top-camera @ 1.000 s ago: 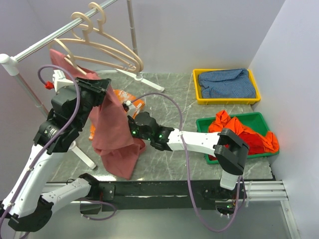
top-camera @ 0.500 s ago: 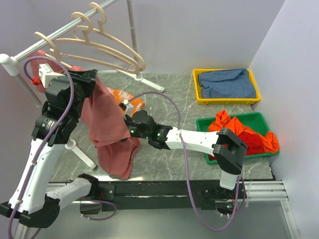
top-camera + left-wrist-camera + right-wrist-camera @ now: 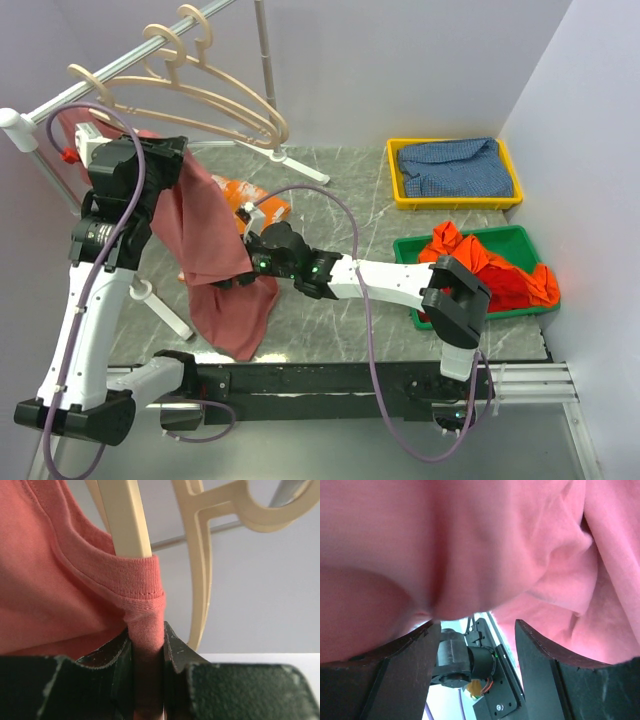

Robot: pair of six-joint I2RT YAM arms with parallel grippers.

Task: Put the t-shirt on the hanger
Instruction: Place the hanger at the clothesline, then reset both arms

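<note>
The dusty-rose t-shirt hangs from my raised left gripper down to the table. In the left wrist view my left gripper is shut on the ribbed collar of the t-shirt. One arm of a pale beige hanger runs down into the neck opening. The hanger hangs with two others on the rail. My right gripper reaches low under the shirt. In the right wrist view it is open, with shirt cloth draped just above its fingers.
A metal rail on a white stand is at the back left. An orange cloth with white marks lies behind the shirt. A yellow tray holds blue cloth; a green tray holds a red-orange garment.
My left arm has moved back and left with the collar, bringing it to the nearest hanger. The shirt swung left with it. My right gripper stayed in place beneath the shirt.
</note>
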